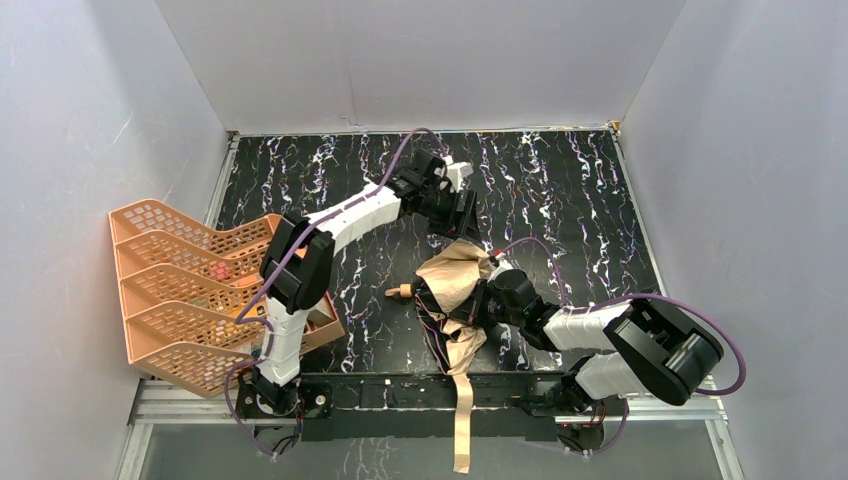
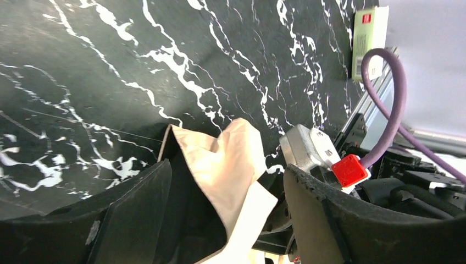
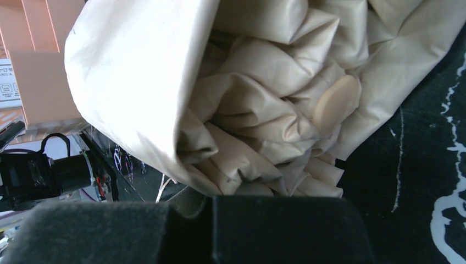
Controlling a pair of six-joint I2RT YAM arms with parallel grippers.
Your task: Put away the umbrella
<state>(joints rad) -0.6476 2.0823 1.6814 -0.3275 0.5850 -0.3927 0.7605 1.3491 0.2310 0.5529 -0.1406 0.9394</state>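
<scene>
**Stowing the umbrella [image 1: 455, 290]: canopy collapsed, not yet bound**

The umbrella lay on its side near the middle of the table [image 1: 560, 190], closer to the near edge than the far one. Its small tan handle [image 1: 398, 292] pointed toward the left arm's side. The tan canopy was bunched in loose, uneven folds, with black lining and ribs showing at the underside. The tan strap [image 1: 462, 420] was unfastened and hung over the near edge of the table.

The right gripper [image 1: 475, 300] was pressed into the canopy from the right. In the right wrist view its pads met at a narrow seam with a fold of fabric running into it, so the jaws were judged to be clamped on the umbrella. The left gripper [image 1: 455, 210] hung at the far side of the bundle. Its fingers [image 2: 137, 220] stood well apart, with a corner of tan fabric visible between them. Contact with that fabric could not be confirmed.

An orange mesh rack [image 1: 180, 290] stood at the left edge of the table, well apart from the umbrella.

Status, as a judgement:
1. Done: the canopy was collapsed.
2. Left: gathering the folds round the shaft, wrapping and fastening the strap, and moving the bundle to its storage place.

The task appeared roughly midway.
</scene>
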